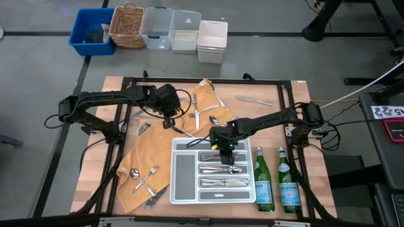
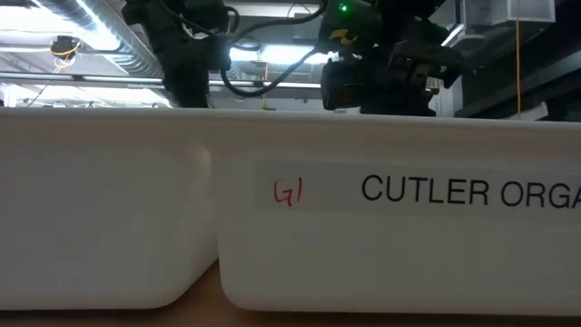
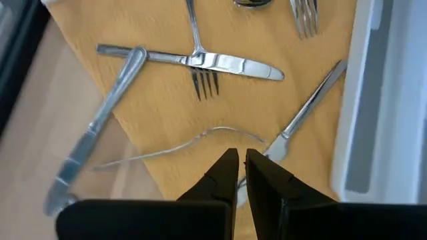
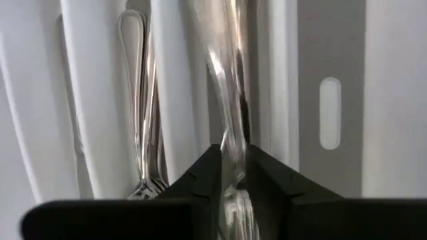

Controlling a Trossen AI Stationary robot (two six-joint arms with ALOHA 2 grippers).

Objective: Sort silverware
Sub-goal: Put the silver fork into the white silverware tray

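Observation:
The silverware is spread about. Forks, spoons and knives [image 3: 200, 60] lie on an orange cloth [image 1: 148, 157]; one knife [image 1: 254, 99] lies on the bare table at the far right. More pieces [image 1: 222, 169] lie in the slots of the white tray [image 1: 173, 189]. My left gripper [image 3: 241, 163] hangs shut well above the cloth, over a knife's end [image 3: 279, 143]; nothing shows plainly between its fingers. My right gripper [image 4: 233, 163] is low over the tray's far slots, opening around a shiny piece of silverware [image 4: 227, 80]. My right gripper is letting go of the shiny piece [image 4: 233, 150] between its two fingers. The fingers come from above, slanting down. The piece runs forward from them along a tray slot. Whether its far end rests on the tray floor, I cannot tell.
Two green bottles [image 1: 264, 183] [image 1: 288, 186] stand right of the tray near the front edge. A black frame [image 1: 208, 82] runs around the table. Bins and a basket [image 1: 126, 25] sit beyond the far edge. The tray's lettered wall [image 2: 363, 209] fills the low view.

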